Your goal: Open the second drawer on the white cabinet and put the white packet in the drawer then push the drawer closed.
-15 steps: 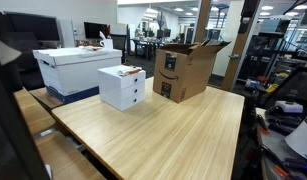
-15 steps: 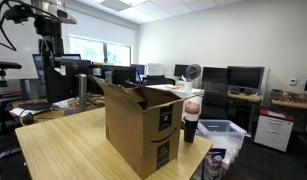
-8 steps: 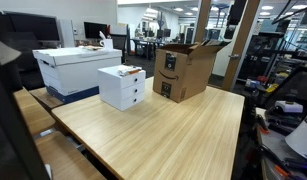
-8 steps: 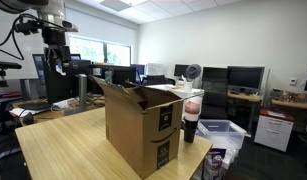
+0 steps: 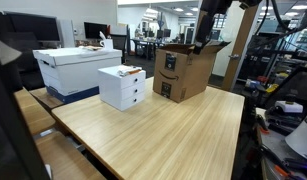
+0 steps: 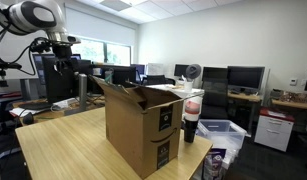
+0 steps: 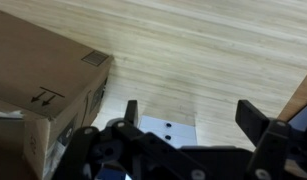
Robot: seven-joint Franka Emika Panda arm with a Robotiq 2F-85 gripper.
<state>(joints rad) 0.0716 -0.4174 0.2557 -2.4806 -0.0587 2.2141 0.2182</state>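
So far nothing of the task seems done. On the wooden table [image 5: 183, 140], beside the brown cardboard box [image 5: 188, 72], the white cabinet [image 5: 123, 88] stands with the second drawer [image 5: 135, 98] closed. The gripper [image 7: 193, 115] hangs high above, jaws wide apart and empty. The white packet [image 5: 126, 71] lies on the cabinet's top.

Open cardboard box [image 5: 185, 72], white lidded storage box [image 5: 75, 68], wooden table [image 5: 163, 135]
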